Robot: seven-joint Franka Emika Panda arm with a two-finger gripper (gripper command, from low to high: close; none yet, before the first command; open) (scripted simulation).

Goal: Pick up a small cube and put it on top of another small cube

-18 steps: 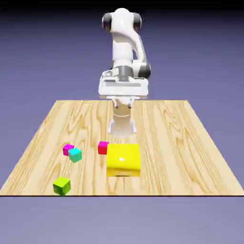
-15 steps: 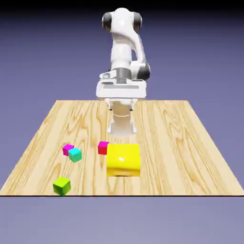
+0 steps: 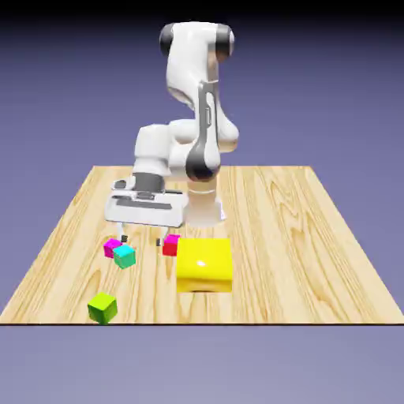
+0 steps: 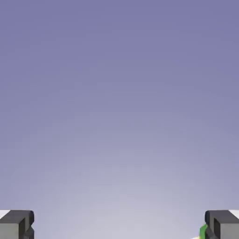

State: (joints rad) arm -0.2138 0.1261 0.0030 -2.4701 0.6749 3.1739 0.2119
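Below my hand, the table (image 3: 268,229) presents smooth wood with visible grain. The yellow block (image 3: 203,266) beside my fingers (image 3: 158,242) appears glossy, reflecting a highlight.

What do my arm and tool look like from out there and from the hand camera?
The arm is glossy white with rounded segments and dark grey to black joint caps and bands. The tool has a wide, white, boxy body; its two small fingertips are blocky, grey and black.
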